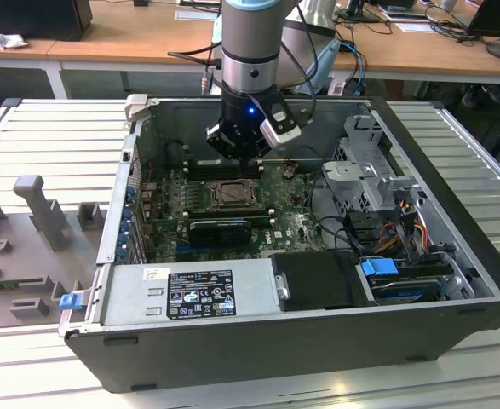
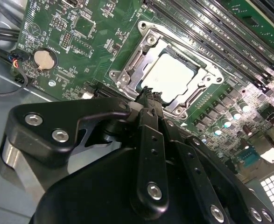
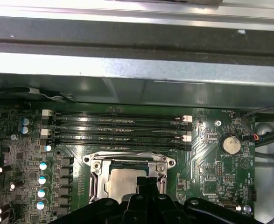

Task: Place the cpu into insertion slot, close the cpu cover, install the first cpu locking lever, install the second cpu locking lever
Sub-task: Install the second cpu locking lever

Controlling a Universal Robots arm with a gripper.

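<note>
The hand (image 2: 148, 95) hangs right over the far edge of the insertion slot (image 2: 127, 70), fingers pinched together, holding nothing as far as I can see. Just past its tip the cpu (image 2: 174, 74) already sits flat in the slot with the cpu cover (image 2: 146, 35) down around it. Looks like the levers are what's left.
</note>
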